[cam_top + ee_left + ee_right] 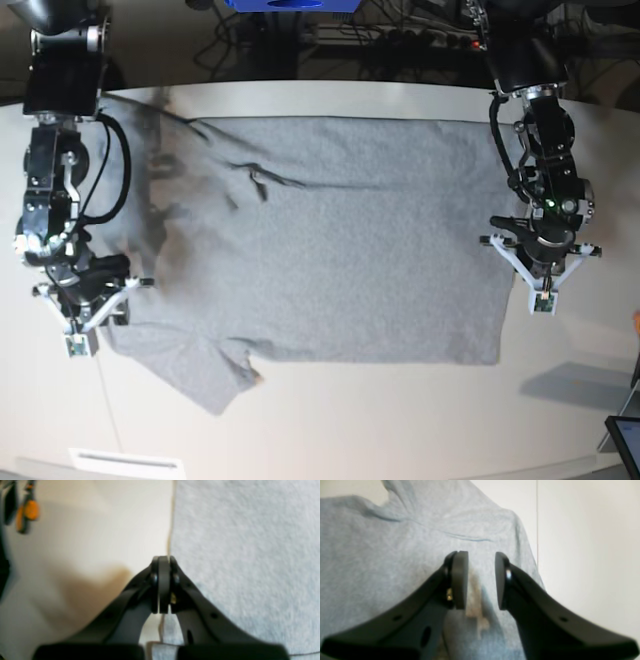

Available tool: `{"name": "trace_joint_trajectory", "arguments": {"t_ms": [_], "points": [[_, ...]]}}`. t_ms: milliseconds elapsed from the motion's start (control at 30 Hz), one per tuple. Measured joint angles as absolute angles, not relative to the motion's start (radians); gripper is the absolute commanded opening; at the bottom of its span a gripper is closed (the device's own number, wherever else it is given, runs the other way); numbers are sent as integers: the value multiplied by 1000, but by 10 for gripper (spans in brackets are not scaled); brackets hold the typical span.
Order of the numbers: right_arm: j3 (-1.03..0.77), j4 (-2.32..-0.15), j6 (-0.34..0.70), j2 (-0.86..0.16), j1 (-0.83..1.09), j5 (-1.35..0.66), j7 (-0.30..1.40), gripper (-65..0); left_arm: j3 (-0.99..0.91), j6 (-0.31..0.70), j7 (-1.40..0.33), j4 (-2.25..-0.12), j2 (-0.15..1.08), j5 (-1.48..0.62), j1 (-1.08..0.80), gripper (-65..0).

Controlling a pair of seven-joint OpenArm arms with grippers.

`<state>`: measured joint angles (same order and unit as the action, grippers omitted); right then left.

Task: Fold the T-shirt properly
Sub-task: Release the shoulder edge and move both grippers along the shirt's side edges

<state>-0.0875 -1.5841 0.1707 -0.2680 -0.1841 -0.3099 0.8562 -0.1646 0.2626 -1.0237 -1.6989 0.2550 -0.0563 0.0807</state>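
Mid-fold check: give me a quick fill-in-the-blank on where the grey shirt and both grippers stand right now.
1. The heather-grey cotton T-shirt lies spread on the ____ table.
2. The left gripper has its jaws ____.
3. The right gripper has its jaws ____, with grey cloth showing between them.
4. In the left wrist view, the left gripper sits right at the shirt's ____.

Missing words: white; shut; apart; edge
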Motion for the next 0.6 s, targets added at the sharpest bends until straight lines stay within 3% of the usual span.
{"name": "trace_joint_trajectory", "arguments": {"t_ms": [200,333,467,600], "points": [[-150,-1351,305,-302,-353,-305,846,-427,-178,262,-1025,-1692,258,-52,85,-648],[-209,-1191,435,-345,-432,-307,845,-252,-214,265,-1016,-1691,250,-63,88,-647],[-211,-1100,466,-342,-457,-305,799,-73,-236,259,-1024,-1681,261,-47,112,-645],[-209,-994,471,-336,-494,-308,755,-26,-230,262,-1011,-1636,260,-56,135,-588]]}}
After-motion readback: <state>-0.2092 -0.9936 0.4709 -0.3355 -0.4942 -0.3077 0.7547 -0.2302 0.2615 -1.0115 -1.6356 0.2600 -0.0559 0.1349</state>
